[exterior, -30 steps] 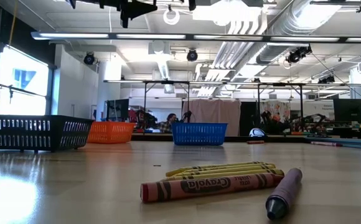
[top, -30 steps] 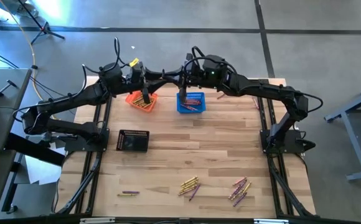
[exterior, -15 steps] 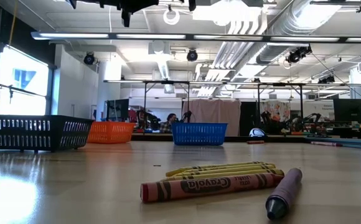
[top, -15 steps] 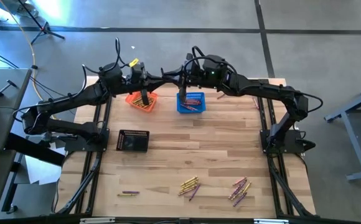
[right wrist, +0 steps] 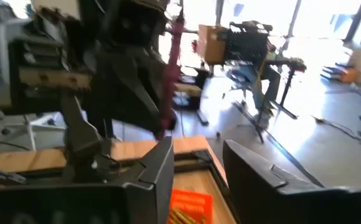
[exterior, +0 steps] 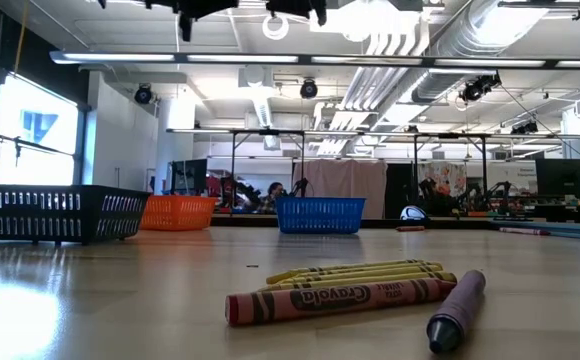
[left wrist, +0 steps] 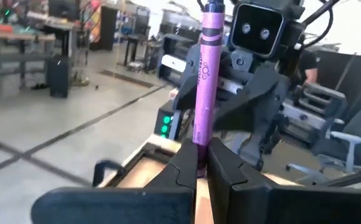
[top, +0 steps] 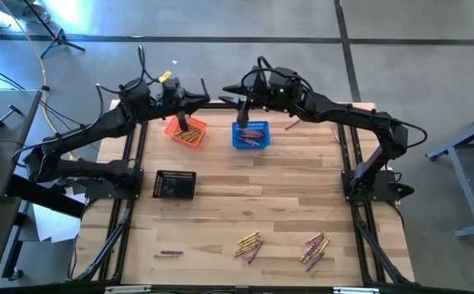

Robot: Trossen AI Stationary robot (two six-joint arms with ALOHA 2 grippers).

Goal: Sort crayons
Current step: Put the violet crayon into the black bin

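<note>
A purple crayon (left wrist: 205, 68) stands between the fingers of my left gripper (left wrist: 200, 163), which is shut on it high above the table's far edge (top: 204, 98). My right gripper (right wrist: 199, 149) faces it from the right (top: 227, 88), open and with nothing in it. From the right wrist the same crayon (right wrist: 170, 74) shows beyond the open fingers. More crayons lie flat near the table's front edge: a yellow bundle (exterior: 360, 272), a red one (exterior: 335, 298) and a purple one (exterior: 457, 310). My left gripper pinches the crayon's lower end (left wrist: 199, 142) between its two fingers. The fingers reach out level toward the table's right side. The crayon sticks up from them, nearly upright, lifted clear of table and baskets.
Below the grippers stand an orange basket (top: 186, 131) with yellow crayons in it and a blue basket (top: 251, 135). A black basket (top: 175, 184) sits at mid left. Loose crayon groups (top: 249, 243), (top: 315, 249), (top: 170, 253) lie along the front; bare wood lies between them and the baskets.
The two grippers, close together over the gap between the orange and blue baskets, have drawn apart. My left gripper has pulled back toward the table's left edge and risen a little.
</note>
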